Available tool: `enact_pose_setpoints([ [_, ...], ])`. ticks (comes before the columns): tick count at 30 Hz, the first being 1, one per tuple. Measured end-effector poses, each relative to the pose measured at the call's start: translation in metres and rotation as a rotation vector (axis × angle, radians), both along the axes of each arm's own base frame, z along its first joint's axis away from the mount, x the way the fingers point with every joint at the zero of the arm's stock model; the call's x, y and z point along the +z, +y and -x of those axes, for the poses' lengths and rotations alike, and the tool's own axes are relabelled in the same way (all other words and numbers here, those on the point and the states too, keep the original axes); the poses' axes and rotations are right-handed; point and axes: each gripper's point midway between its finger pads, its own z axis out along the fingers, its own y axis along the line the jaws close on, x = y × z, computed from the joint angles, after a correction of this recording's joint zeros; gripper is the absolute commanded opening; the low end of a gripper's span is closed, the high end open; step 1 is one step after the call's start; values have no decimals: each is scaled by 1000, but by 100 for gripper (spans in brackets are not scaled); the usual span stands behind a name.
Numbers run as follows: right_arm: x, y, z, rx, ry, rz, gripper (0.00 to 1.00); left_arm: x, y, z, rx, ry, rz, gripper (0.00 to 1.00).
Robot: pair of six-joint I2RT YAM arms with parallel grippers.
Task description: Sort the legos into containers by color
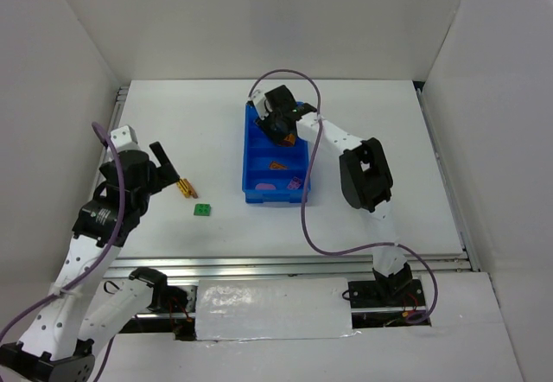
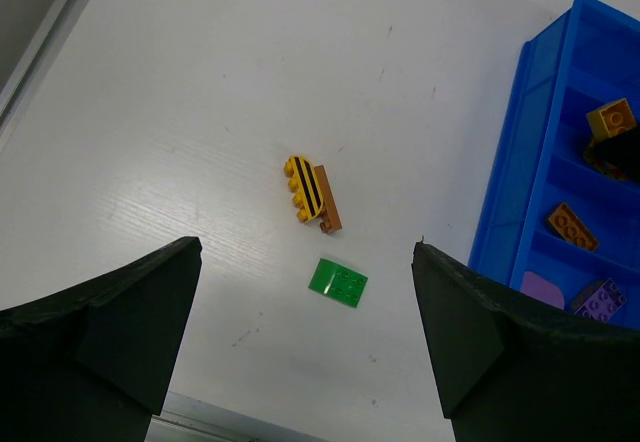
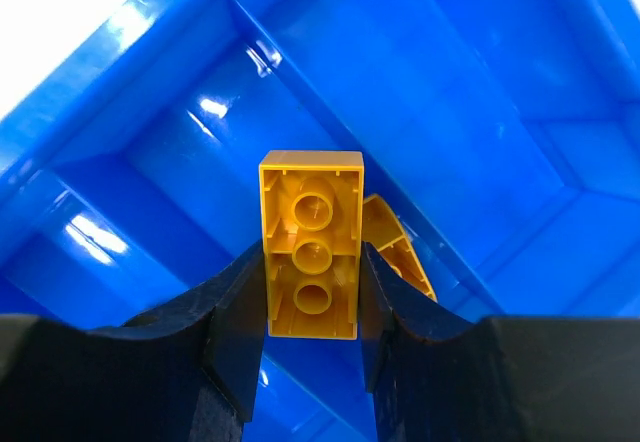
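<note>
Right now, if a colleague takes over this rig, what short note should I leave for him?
Left gripper: open, above the white table, holding nothing.
Right gripper: shut on a yellow plastic brick over the blue plastic tray.
Done: an orange brick and purple bricks lie in separate tray compartments.
To do: the yellow-and-black striped brick, thin brown brick and flat green plate on the table.

Your left gripper (image 2: 305,252) hangs tilted downward, fingers spread wide; your right arm (image 1: 346,144) stretches far forward, right gripper (image 3: 310,262) clamped on a yellow lego (image 3: 311,212).
</note>
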Motion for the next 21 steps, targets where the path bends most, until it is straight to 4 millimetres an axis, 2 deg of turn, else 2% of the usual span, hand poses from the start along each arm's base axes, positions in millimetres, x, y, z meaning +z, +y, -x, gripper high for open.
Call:
enact_pose_setpoints([
  [1,-3,0,0,-2,6,2,46,0,-1,0,-4,1,1,99],
  [3,-5,0,0,-5,11,2,51,0,-1,-1,-10,3,-2,99],
  [4,-5,0,1,-6,11,1,59,-1,-1,-2,-14,6,-5,100],
  [8,0,2,-2,-13,1,-14,67,-3,-4,-3,-29,16,-4,99],
  [15,7,5,-4,-24,-6,-38,68,-4,-5,-5,-35,19,2,99],
  [18,23,5,-2,-46,-19,-68,74,-7,-5,-6,-33,31,1,99],
  [21,58,-2,11,-99,-47,-128,75,-16,-5,-11,-21,68,4,99],
])
